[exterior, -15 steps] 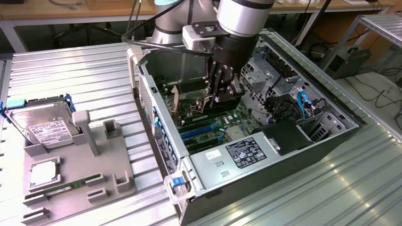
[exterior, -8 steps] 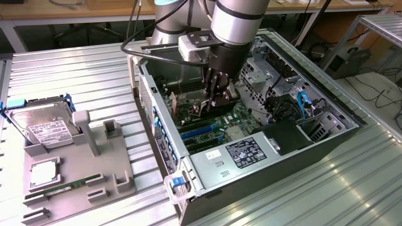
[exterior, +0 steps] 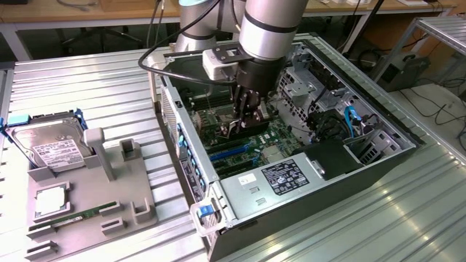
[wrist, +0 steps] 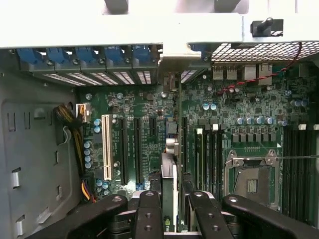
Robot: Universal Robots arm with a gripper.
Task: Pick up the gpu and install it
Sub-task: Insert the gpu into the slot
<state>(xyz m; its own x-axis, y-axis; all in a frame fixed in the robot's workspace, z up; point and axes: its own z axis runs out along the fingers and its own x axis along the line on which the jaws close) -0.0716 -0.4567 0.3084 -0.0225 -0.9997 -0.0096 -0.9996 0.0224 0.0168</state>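
The open PC case [exterior: 350, 93] lies on its side with the motherboard [exterior: 276, 139] facing up. My gripper [exterior: 245, 121] reaches down inside the case, shut on the gpu [exterior: 251, 130], a dark card held on edge just above the board. In the wrist view the gpu [wrist: 168, 162] appears edge-on between my fingers [wrist: 149, 209], running toward the rear slot openings [wrist: 172, 55] of the case. My gripper [wrist: 170, 181] holds it over the board beside the black expansion slots [wrist: 137, 149] and a white slot [wrist: 105, 147]. I cannot tell whether the card touches a slot.
A grey fixture [exterior: 95, 180] at the exterior view's left holds a silver hard drive [exterior: 51, 147], a green memory stick [exterior: 76, 214] and a square chip [exterior: 51, 199]. Inside the case are the power supply [exterior: 284, 177], drive cages [exterior: 306, 82] and the CPU socket [wrist: 251, 179].
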